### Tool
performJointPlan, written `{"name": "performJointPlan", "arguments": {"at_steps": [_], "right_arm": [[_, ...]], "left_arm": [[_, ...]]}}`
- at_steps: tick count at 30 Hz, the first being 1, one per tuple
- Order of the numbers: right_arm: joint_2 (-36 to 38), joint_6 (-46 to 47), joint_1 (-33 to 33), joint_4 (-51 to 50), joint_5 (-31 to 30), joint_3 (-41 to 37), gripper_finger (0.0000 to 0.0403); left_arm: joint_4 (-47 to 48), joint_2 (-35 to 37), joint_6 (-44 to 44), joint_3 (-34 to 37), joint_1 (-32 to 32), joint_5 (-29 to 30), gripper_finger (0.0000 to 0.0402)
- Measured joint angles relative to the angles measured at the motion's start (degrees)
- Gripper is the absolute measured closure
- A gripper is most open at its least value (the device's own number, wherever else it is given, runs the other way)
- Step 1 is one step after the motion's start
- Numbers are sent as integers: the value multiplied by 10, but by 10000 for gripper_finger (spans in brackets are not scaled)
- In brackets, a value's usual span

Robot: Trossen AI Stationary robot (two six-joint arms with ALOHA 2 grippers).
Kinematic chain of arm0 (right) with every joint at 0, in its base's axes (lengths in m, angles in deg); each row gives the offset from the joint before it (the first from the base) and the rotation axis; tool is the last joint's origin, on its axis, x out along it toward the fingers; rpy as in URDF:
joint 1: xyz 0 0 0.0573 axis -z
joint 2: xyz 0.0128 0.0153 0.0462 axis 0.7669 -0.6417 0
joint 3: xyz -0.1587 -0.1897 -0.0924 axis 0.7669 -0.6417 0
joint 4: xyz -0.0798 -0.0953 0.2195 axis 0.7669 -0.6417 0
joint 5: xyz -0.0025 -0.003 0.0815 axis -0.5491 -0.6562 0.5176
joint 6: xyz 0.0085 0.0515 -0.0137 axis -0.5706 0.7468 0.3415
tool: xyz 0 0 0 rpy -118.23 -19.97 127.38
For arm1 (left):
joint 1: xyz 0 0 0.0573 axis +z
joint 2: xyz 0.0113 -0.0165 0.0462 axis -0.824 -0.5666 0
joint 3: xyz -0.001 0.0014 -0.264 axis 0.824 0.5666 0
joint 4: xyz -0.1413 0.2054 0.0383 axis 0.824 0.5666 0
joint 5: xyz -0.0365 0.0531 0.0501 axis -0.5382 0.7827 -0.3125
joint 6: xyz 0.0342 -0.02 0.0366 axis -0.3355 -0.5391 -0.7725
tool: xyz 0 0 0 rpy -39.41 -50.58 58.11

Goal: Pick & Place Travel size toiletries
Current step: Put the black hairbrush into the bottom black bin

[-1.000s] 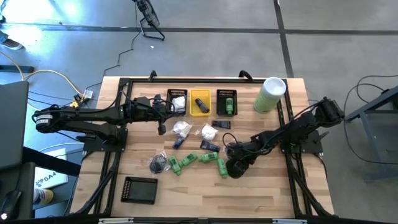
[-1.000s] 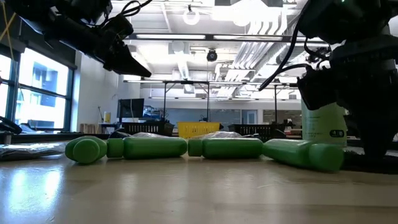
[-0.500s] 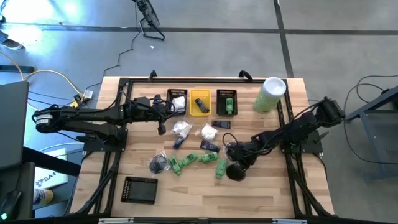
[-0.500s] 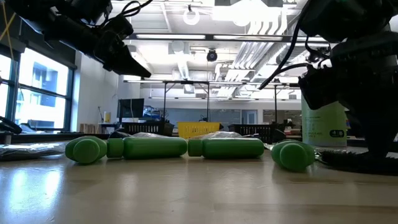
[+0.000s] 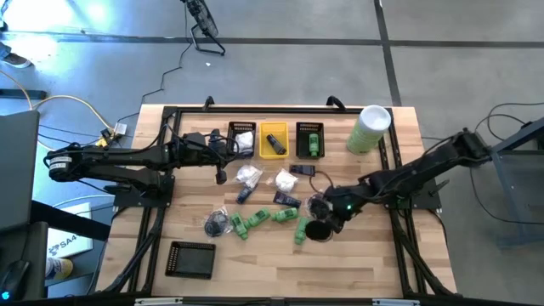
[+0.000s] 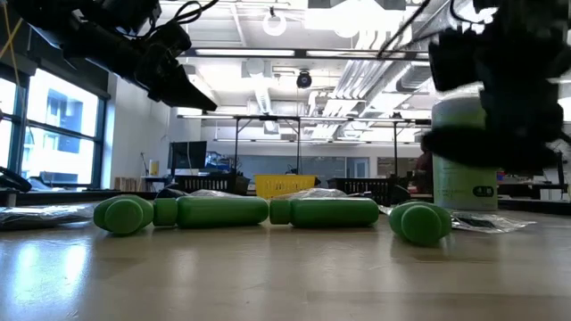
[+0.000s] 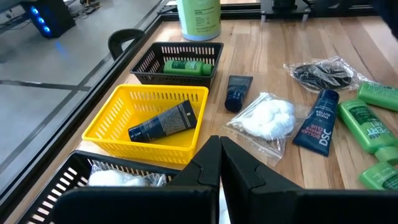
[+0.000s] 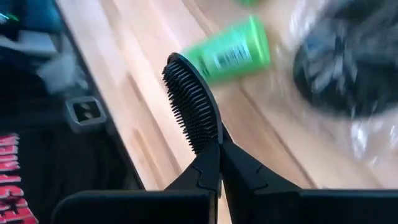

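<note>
Hovering over the surface's middle, the right gripper (image 5: 319, 228) has its jaws clenched on a black round brush (image 8: 189, 112), bins lying toward the far edge, nearer the idle, clenched left gripper (image 5: 223, 161).

Right gripper (image 5: 321, 223) above black round piece (image 5: 316, 229), at 3 o'clock of green bottles (image 5: 270, 221). Left gripper (image 5: 223, 163) at 9 o'clock of yellow bin (image 5: 274, 154).
</note>
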Motion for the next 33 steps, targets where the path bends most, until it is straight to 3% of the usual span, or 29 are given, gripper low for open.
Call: {"name": "performJointPlan", "arguments": {"at_steps": [6, 12, 21, 33], "right_arm": [[67, -58, 0, 3, -122, 0, 400], [86, -128, 12, 3, -223, 1, 400], [86, -222, 62, 20, -307, 1, 400], [86, -435, 142, 187, -373, 1, 400]], "left_arm": [[0, 0, 0, 0, 0, 0, 401], [1, 0, 0, 0, 0, 0, 401], [-6, 0, 0, 0, 0, 1, 401], [-42, -1, -10, 0, 0, 24, 401]]}}
